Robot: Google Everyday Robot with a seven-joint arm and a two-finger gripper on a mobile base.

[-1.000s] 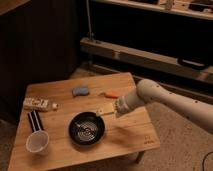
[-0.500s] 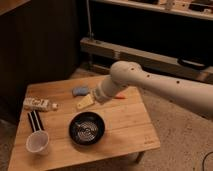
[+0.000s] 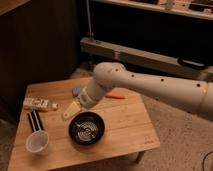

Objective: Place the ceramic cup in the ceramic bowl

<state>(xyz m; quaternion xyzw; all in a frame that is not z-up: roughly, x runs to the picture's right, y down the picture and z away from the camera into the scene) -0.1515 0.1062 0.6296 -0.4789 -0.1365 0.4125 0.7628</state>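
Camera view: plain white ceramic cup [image 3: 37, 142]; gripper [image 3: 71, 110], seemingly empty, beside ceramic bowl [image 3: 91, 132]

The ceramic cup [image 3: 37, 143] is plain white. The ceramic bowl [image 3: 100, 125] is black with pale concentric rings inside. The desk [image 3: 127, 127] is light honey wood. The gripper [image 3: 71, 110], over the desk just up-left of the bowl, is pale yellow. The arm [image 3: 150, 87] is white with small dark dots. A small orange object [image 3: 116, 95] and a blue one [image 3: 77, 91] lie behind it.
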